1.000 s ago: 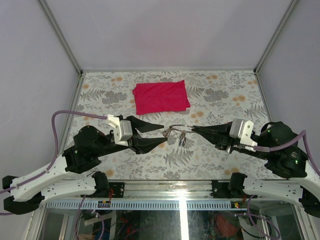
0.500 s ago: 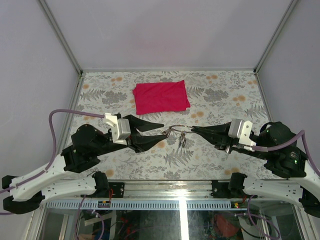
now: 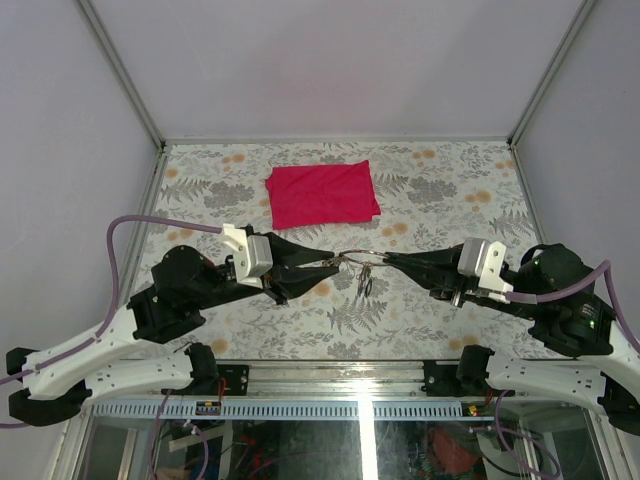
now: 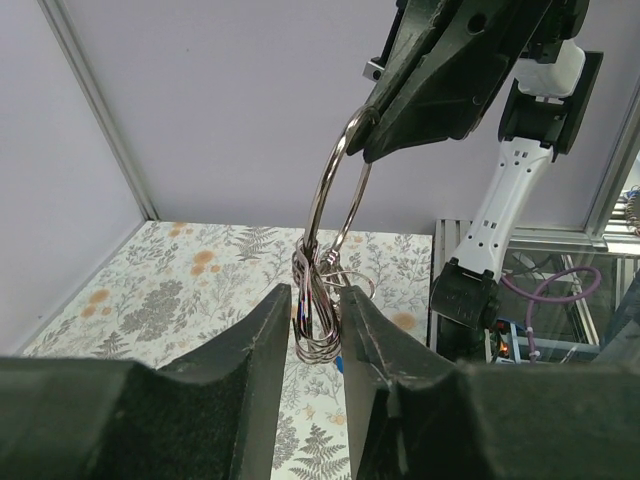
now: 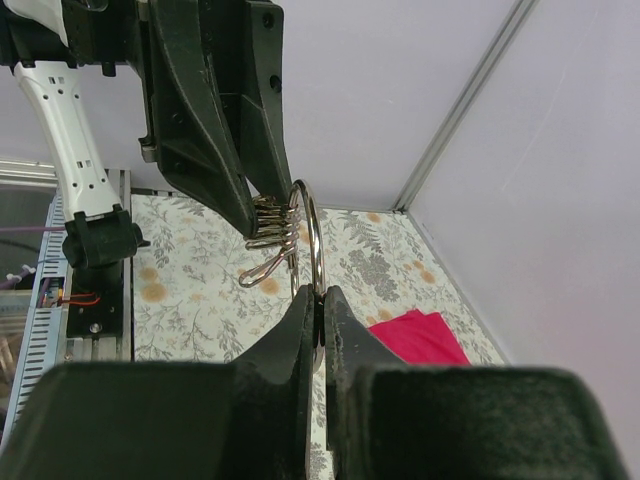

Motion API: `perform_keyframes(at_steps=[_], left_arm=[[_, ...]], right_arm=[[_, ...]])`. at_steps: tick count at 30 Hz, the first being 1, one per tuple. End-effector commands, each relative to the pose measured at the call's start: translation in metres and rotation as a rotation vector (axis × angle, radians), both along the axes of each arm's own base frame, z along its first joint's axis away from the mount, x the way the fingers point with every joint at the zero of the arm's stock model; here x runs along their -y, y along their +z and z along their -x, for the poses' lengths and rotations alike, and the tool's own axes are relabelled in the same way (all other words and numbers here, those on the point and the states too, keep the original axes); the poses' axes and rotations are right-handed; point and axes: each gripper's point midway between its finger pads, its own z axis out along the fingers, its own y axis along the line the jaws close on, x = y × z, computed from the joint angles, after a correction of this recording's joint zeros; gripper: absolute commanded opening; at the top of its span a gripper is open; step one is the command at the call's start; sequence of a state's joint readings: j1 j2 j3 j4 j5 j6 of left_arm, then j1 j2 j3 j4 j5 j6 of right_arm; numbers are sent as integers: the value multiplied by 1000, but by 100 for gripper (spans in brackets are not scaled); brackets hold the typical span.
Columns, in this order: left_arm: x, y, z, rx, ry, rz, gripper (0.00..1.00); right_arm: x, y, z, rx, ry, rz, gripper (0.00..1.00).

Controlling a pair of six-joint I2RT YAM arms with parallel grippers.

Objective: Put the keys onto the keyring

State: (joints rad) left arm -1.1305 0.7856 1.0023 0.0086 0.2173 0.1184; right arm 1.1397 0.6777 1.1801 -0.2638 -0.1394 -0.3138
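The thin silver keyring (image 3: 362, 254) hangs in the air between the two arms. My right gripper (image 3: 385, 257) is shut on its rim, with the wire (image 5: 318, 240) pinched between the pads. A bunch of small metal keys (image 4: 318, 310) hangs from the keyring (image 4: 322, 190); a blue tip shows at its bottom. My left gripper (image 4: 315, 292) stands narrowly open, one jaw on each side of the bunch and only slivers of gap showing. In the right wrist view the keys (image 5: 270, 222) sit at the left gripper's fingertips. Some keys (image 3: 365, 280) dangle over the table.
A folded red cloth (image 3: 322, 194) lies flat on the floral table (image 3: 450, 190) behind the grippers, also in the right wrist view (image 5: 415, 335). White walls with metal posts close in the back and sides. The arm bases stand at the near edge.
My left gripper has stayed at the keys and its jaws have narrowed around the bunch. The right gripper and keyring have stayed in place.
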Motion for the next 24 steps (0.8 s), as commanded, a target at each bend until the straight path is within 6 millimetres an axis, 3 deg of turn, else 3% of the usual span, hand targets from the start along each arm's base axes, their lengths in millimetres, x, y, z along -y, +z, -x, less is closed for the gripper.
perform_keyframes(at_steps=[1,7,16,21,24], left_arm=[[-8,26,-2,41,30,55,27],[-13,29,-4,50,52,47,24],[-13,24,-8,48,70,22,5],[-13,23,-8,42,68,18,11],[-11,21,-9,40,71,12,23]], right_arm=[[8,22,-1,25,-22,-85,0],[7,18,-2,18,-26,-68,0],[8,19,-1,21,-27,-75,0],[8,18,-2,21,-27,-76,0],[7,18,-1,22,-25,-77,0]])
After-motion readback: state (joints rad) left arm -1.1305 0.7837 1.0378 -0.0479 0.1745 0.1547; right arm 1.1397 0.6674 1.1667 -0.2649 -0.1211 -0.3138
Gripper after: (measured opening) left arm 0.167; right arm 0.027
